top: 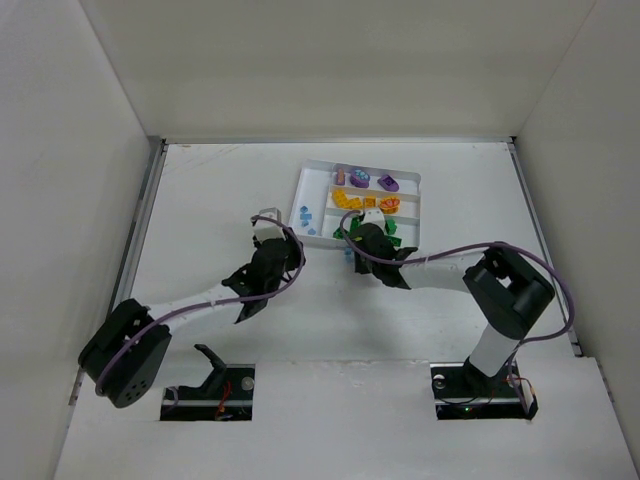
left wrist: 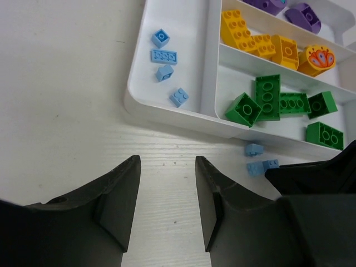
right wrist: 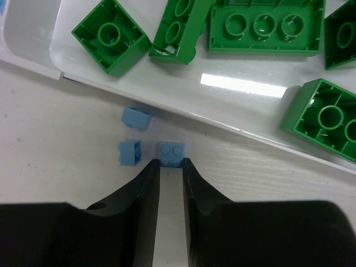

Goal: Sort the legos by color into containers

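The white tray [top: 312, 172] holds purple [left wrist: 303, 14], yellow-orange [left wrist: 245, 33] and green bricks [left wrist: 268, 97] in its three narrow sections, and several pale blue bricks [left wrist: 164, 56] in the tall section. Three pale blue bricks lie on the table by the tray's near rim [right wrist: 250, 139]. My right gripper [right wrist: 171, 162] is down on the table, its fingertips closed on one of them [right wrist: 171, 151]. The other two [right wrist: 136, 118] [right wrist: 129, 152] lie just left of it. My left gripper [left wrist: 167, 161] is open and empty over bare table near the tray's near left corner.
The tray's near wall [left wrist: 167, 114] stands just beyond both grippers. My right gripper's black body [left wrist: 311, 178] shows close to the right in the left wrist view. White walls enclose the table [top: 200, 200] on three sides.
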Controlling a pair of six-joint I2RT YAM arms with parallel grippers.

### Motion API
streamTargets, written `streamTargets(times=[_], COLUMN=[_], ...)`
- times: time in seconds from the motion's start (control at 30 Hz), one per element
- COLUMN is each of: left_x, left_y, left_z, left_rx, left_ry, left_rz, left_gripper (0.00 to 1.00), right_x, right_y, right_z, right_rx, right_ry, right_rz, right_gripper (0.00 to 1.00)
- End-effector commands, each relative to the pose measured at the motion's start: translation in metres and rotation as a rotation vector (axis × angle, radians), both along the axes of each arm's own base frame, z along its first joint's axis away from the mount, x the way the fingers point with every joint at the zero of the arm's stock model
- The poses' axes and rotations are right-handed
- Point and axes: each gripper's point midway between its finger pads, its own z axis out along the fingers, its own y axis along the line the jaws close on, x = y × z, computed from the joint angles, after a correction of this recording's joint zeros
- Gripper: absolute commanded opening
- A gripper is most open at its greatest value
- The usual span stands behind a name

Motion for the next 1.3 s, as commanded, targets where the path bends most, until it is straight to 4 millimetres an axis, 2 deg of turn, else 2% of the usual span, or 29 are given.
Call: streamTargets(times=[0.0, 0.13, 0.3, 0.5, 0.6, 0.7, 0.73, 0.8, 0.87, 0.93, 1.03, 1.17, 1.27], left_x=[0.003, 0.000, -0.001, -0.006, -0.008, -0.010, -0.011, -0.012, -0.012, -0.015, -0.020, -0.030, -0.033], left_y=[0.009, 0.016, 0.014, 0.012, 0.014, 0.013, 0.010, 0.007, -0.001, -0.014, -0.043, -0.082, -0.103], left_z=[0.020, 0.019, 0.019, 0.021, 0.027, 0.030, 0.031, 0.031, 0.027, 0.026, 0.021, 0.013, 0.003], left_rx=[-0.089, -0.106, -0.134, -0.147, -0.163, -0.171, -0.173, -0.164, -0.153, -0.144, -0.116, -0.053, 0.006], left_ry=[-0.070, -0.077, -0.094, -0.097, -0.116, -0.123, -0.125, -0.125, -0.113, -0.103, -0.089, -0.071, -0.059], left_rz=[0.052, 0.066, 0.063, 0.047, 0.049, 0.041, 0.035, 0.026, 0.009, -0.022, -0.078, -0.150, -0.176], left_gripper=[0.42, 0.42, 0.42, 0.42, 0.43, 0.43, 0.43, 0.43, 0.42, 0.42, 0.41, 0.41, 0.41], right_x=[0.019, 0.012, 0.011, 0.041, 0.065, 0.088, 0.094, 0.099, 0.099, 0.095, 0.076, 0.051, 0.032], right_y=[0.005, 0.006, 0.029, 0.082, 0.101, 0.121, 0.122, 0.119, 0.111, 0.099, 0.069, 0.024, -0.012], right_z=[0.022, 0.040, 0.086, 0.111, 0.117, 0.118, 0.119, 0.129, 0.136, 0.140, 0.140, 0.129, 0.123], right_rx=[0.016, 0.039, 0.118, 0.197, 0.238, 0.284, 0.293, 0.322, 0.331, 0.329, 0.333, 0.312, 0.311], right_ry=[-0.083, -0.114, -0.176, -0.191, -0.199, -0.191, -0.188, -0.200, -0.214, -0.225, -0.241, -0.258, -0.265], right_rz=[-0.038, -0.040, 0.004, 0.076, 0.076, 0.103, 0.092, 0.068, 0.058, 0.047, 0.011, -0.046, -0.110], right_gripper=[0.24, 0.22, 0.22, 0.22, 0.24, 0.31, 0.39, 0.52, 0.57, 0.57, 0.55, 0.53, 0.52])
